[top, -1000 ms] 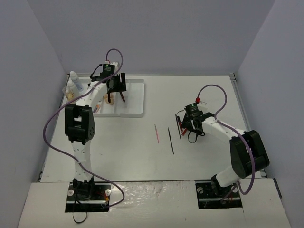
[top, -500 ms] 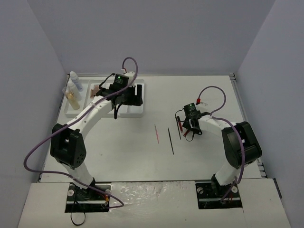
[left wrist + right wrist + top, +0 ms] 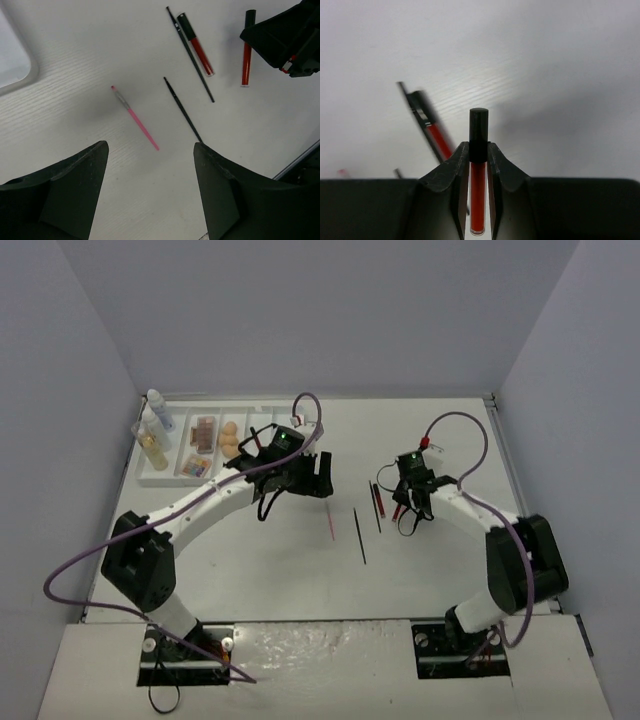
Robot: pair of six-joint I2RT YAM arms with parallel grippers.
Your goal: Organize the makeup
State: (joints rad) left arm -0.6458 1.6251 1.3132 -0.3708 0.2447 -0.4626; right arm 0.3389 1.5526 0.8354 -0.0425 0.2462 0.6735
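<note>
Here, right gripper clamped on red tube — left gripper spread, empty, above pink pencil.

A white tray divided by ridges into compartments lies at the far left corner of the table, its long side along the back edge; its right end is partly hidden; a rounded corner of the tray shows at the upper left of the left wrist view. The table is white with a faint wood grain. Plain pale grey-lilac walls close in the back and both sides. At the near edge sits a white ledge with a crinkled glossy patch, perhaps tape or film.
</note>
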